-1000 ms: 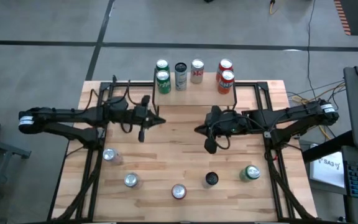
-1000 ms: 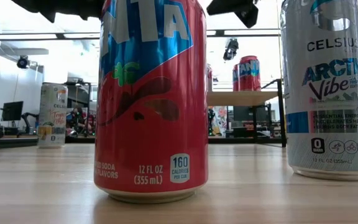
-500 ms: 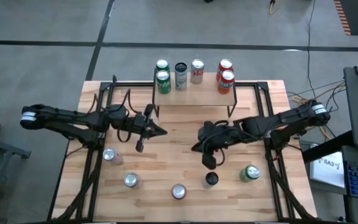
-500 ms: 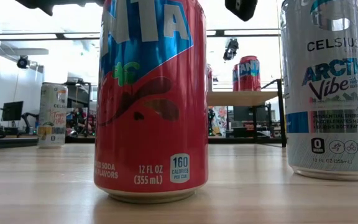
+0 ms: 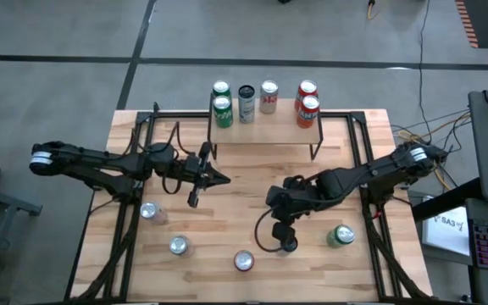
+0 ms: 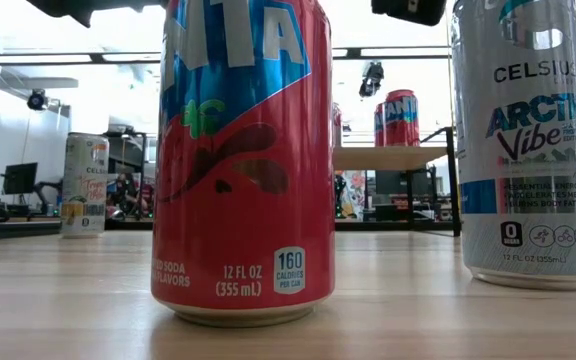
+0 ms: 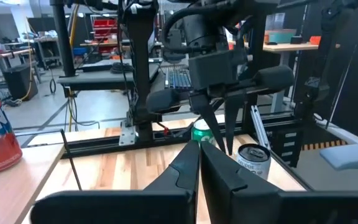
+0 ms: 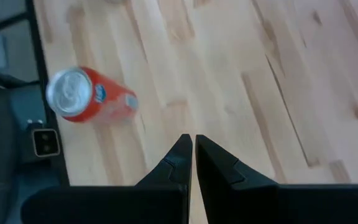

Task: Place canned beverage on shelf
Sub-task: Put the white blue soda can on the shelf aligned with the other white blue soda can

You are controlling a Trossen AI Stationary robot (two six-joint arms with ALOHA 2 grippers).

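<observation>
Grey concrete floor surrounds the butcher-block table, which fills the centre of the high view. We go left to right.

At the left of the frame, the left arm reaches inward and its left gripper hovers left of centre, fingers pressed together and empty. We judge it to be waiting clear of the work.

Along the lower edge of the table stand loose cans: a silver can at lower left, a second silver can, a red can at bottom centre, a dark-topped can and a green can at lower right. These appear to be the stock not yet shelved.

At upper centre sits the shelf, a low wood board on black legs at the far edge of the table. Six cans already stand on it, two green, one dark, one white and two red, which suggests the task is well along.

Right of centre, the right arm slants down and left. Its right gripper hangs just above the dark-topped can, fingers clenched and holding nothing. We judge this can the likely next pick; the fingers must part before any grasp.

The wrist view of that arm shows the red can beyond its fingertips.
</observation>
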